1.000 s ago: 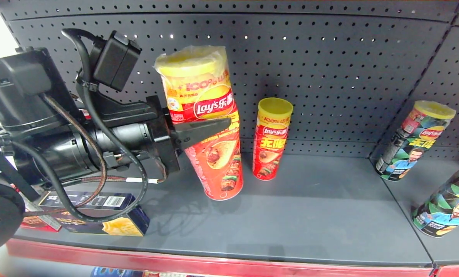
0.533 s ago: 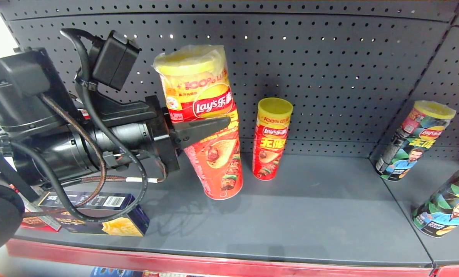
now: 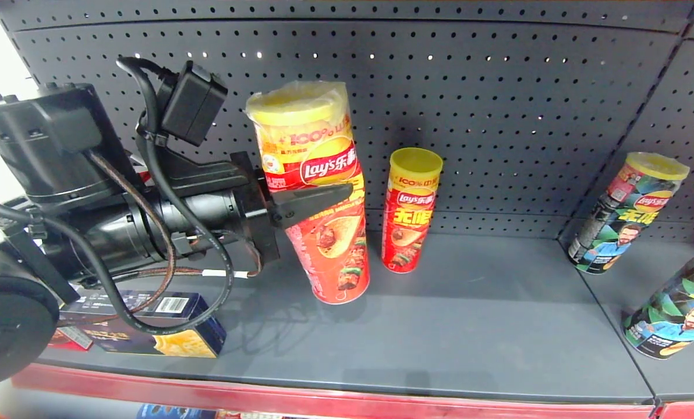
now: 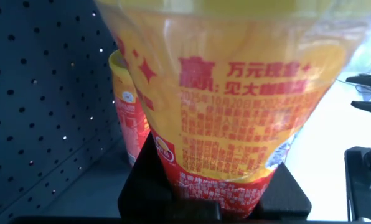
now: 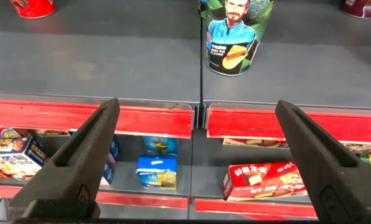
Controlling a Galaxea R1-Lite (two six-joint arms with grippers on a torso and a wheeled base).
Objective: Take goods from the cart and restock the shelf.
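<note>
One tall chip can [image 3: 309, 139] [image 4: 235, 112], red with a yellow lid and clear wrap on top, is over the left half of the shelf [image 3: 469, 326]. The left gripper [image 3: 315, 201] comes in from the shelf's left end and squeezes this can around its middle. The can leans a bit. Its bottom is low by the shelf floor, but I cannot tell if it touches. One small chip can [image 3: 410, 209] stands just beside it, closer to the back wall [image 3: 498, 116]. One blue box [image 3: 143, 334] lies at the front left corner. Some green cans [image 3: 626, 212] stand at the right end. The right gripper [image 5: 198, 107] is spread wide, holding nothing, in front of the shelf's red front edge [image 5: 148, 118].
</note>
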